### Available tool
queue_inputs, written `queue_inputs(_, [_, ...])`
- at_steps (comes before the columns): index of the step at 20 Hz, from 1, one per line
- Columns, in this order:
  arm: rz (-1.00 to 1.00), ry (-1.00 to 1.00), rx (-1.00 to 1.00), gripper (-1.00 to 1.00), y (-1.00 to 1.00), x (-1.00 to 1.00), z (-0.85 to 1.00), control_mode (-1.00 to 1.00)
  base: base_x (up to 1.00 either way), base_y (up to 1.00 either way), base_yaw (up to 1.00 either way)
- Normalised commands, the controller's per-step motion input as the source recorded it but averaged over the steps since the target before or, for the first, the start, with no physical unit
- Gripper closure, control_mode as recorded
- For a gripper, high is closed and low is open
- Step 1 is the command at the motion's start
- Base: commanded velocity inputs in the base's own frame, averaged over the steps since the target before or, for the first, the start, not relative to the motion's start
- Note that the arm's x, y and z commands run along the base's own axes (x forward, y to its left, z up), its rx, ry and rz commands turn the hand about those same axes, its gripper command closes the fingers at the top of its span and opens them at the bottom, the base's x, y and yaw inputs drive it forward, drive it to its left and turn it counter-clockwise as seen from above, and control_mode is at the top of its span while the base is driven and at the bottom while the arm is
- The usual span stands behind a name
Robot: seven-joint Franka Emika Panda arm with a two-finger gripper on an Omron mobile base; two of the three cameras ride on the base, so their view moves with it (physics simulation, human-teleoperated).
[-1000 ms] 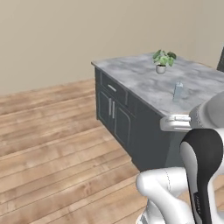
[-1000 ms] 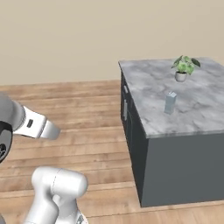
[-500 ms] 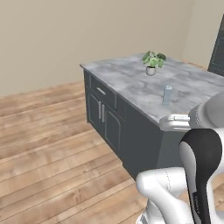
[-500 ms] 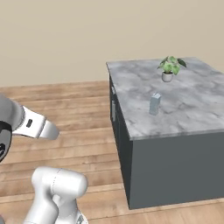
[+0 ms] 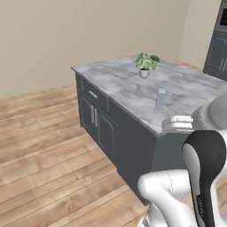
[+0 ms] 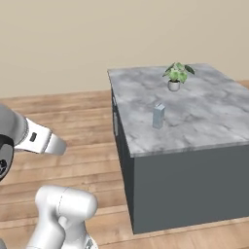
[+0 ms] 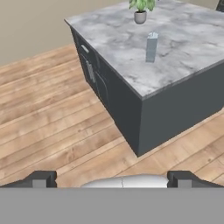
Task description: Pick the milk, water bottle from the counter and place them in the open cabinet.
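The approach stage was shown: the gripper was held wide open and empty, well apart from the milk on the counter; closing in was required next.

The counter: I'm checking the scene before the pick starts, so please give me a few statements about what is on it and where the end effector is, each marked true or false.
1. A potted plant stands on the counter. True.
2. The carton lies on its side. False: it stands upright.
3. The carton stands nearer the counter's front edge than the plant does. True.
4. The end effector is shut on the carton. False: its fingers stand wide apart over the wooden floor, holding nothing.
5. The counter's cabinets are white. False: they are dark grey.
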Motion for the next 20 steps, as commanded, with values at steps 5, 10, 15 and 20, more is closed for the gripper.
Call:
queue_inputs(5, [0.0, 0.0, 0.0, -1.0, 0.0, 0.0, 0.0, 1.0, 0.43, -0.24, -0.09])
queue_inputs(10, [0.0, 0.0, 0.0, -1.0, 0.0, 0.0, 0.0, 1.0, 0.49, -0.22, -0.15])
queue_inputs(15, [0.0, 0.0, 0.0, -1.0, 0.0, 0.0, 0.0, 1.0, 0.61, -0.04, -0.17])
queue_inputs(20, [0.0, 0.0, 0.0, -1.0, 0.0, 0.0, 0.0, 1.0, 0.43, 0.0, -0.15])
